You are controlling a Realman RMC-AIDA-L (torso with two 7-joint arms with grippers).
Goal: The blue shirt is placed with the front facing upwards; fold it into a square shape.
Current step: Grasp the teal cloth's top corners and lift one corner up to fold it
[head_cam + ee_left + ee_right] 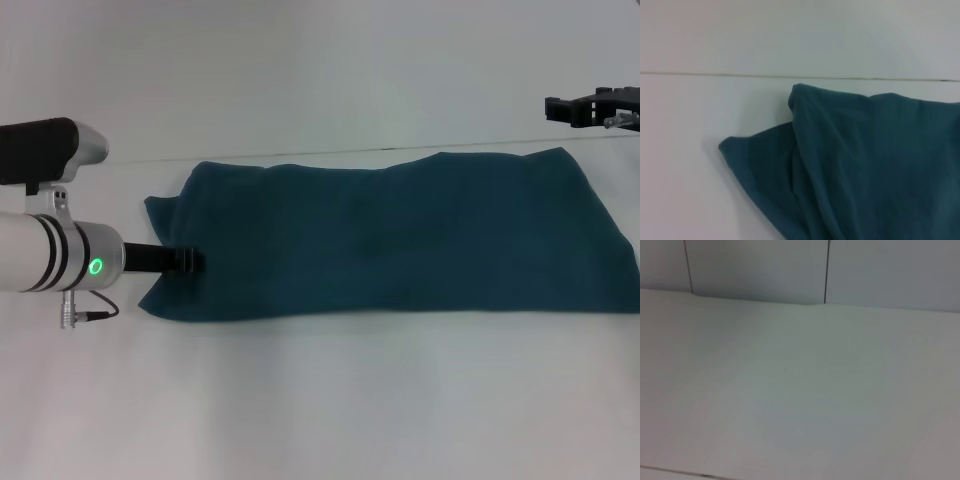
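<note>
Risk first: we judge the main hazard to be at the left end of the blue shirt [390,240], where the left gripper [190,261] sits at the cloth's edge, its dark tip touching or just over the fabric in the head view. If it bites only the top layer there, lifting could peel the stacked layers apart and undo the band already formed; if it drags rather than lifts, the loose flap could bunch under the rest. We cannot tell whether this gripper's fingers are apart or together, since the tip shows only as a dark stub. The right gripper [592,107] hovers beyond the shirt's far right corner, off the cloth and holding nothing as far as we can see; whether it is spread or closed we cannot tell either. With only one end attended, a fold across the long axis may land skewed and give an uneven shape rather than a square. The shirt itself lies on the white table [320,410] as a long horizontal band, dark teal-blue, no lettering showing. Its far edge is wavy, its near edge fairly straight. The left wrist view shows a pointed flap poking out beneath an upper layer [875,160], with soft creases.
</note>
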